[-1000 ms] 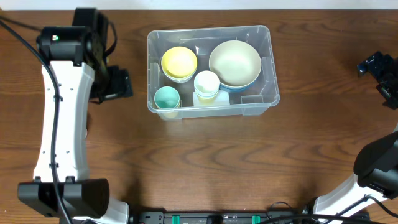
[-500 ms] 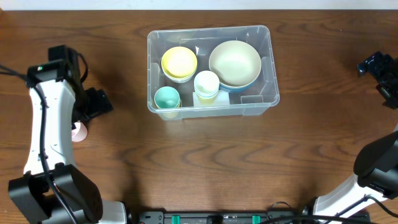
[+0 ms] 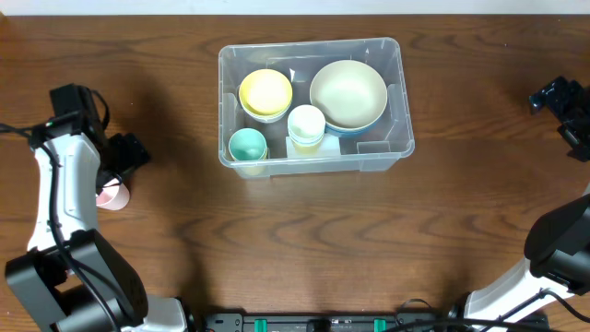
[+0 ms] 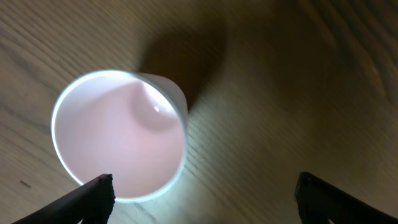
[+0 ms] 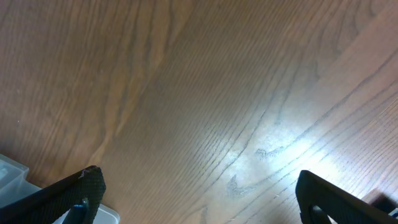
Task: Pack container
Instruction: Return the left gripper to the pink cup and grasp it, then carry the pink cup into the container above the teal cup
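The container (image 3: pixel 393 65), a clear plastic bin, stands at the middle back of the table. Inside are a yellow bowl (image 3: pixel 265 92), a big cream bowl (image 3: pixel 348 92), a teal cup (image 3: pixel 246 145) and a pale cup (image 3: pixel 306 123). A pink cup (image 3: pixel 112 195) stands upright on the wood at the far left. My left gripper (image 3: pixel 124 155) hovers just above it, open. In the left wrist view the pink cup (image 4: pixel 118 137) sits by the left fingertip (image 4: pixel 93 196), not between the jaws (image 4: pixel 205 205). My right gripper (image 3: pixel 562 106) is open at the far right edge, holding nothing (image 5: pixel 199 199).
Dark wooden table (image 3: pixel 304 240) all round. In the right wrist view a pale corner (image 5: pixel 12 169) shows at the lower left edge, apparently part of the bin. The arm bases stand at the front edge on both sides.
My left arm has swung away from the bin's left side, out to the far left and nearer the front, stopping over the pink cup. The right arm has not moved.
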Motion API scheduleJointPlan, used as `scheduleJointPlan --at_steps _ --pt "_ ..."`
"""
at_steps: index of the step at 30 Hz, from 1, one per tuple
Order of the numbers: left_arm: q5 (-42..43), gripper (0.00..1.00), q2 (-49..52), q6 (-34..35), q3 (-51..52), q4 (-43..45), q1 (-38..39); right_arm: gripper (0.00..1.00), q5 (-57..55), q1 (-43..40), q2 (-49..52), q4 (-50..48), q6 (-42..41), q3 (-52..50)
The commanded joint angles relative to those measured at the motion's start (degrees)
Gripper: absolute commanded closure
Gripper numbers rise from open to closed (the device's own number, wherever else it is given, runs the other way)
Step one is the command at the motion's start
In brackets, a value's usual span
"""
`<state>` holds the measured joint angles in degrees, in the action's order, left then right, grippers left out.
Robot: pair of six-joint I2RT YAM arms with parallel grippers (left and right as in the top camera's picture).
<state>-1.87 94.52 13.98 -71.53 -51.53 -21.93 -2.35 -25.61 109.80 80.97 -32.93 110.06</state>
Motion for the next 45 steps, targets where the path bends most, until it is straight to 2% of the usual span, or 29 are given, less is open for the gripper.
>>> scheduleJointPlan --at_steps 1,8,11,13,15,21,25,30,32,37,45 --pt "-0.24 0.07 2.97 1.66 0.39 1.4 -1.01 0.01 -0.39 0.07 -0.28 0.0 -0.9 -0.15" --pt "-0.04 0.09 10.1 2.05 0.39 2.73 -0.98 0.01 -0.39 0.07 -0.28 -0.02 -0.92 -0.15" --pt "-0.04 0.33 11.34 2.36 0.39 2.75 -0.98 0.01 -0.39 0.07 -0.28 -0.02 -0.9 -0.15" --pt "-0.04 0.41 11.37 3.34 0.39 2.64 -0.98 0.01 -0.39 0.07 -0.28 -0.02 -0.9 -0.15" --pt "0.09 0.6 11.34 4.15 0.37 2.51 -0.98 0.01 -0.39 0.07 -0.28 -0.02 -0.9 -0.15" --pt "6.49 0.94 11.04 4.13 0.31 1.49 -0.98 0.01 -0.39 0.07 -0.28 -0.02 -0.9 -0.15" --pt "13.79 0.94 9.62 2.75 -0.7 -0.22 -0.59 0.01 -0.39 0.07 -0.28 0.0 -0.92 -0.15" --pt "25.2 0.94 4.61 -5.03 -3.15 -2.8 2.78 0.01 -0.39 0.07 -0.28 -0.02 -0.9 -0.15" --pt "27.02 0.94 1.22 -7.89 -4.35 -4.07 5.42 0.01 -0.39 0.07 -0.28 -0.02 -0.9 -0.15" --pt "26.05 0.94 -7.63 -11.85 -8.46 -5.35 14.56 0.01 -0.39 0.07 -0.28 -0.02 -0.9 -0.15" --pt "13.6 0.94 -14.82 -11.91 -12.57 0.92 31.93 0.01 -0.39 0.07 -0.28 -0.02 -0.9 -0.15"
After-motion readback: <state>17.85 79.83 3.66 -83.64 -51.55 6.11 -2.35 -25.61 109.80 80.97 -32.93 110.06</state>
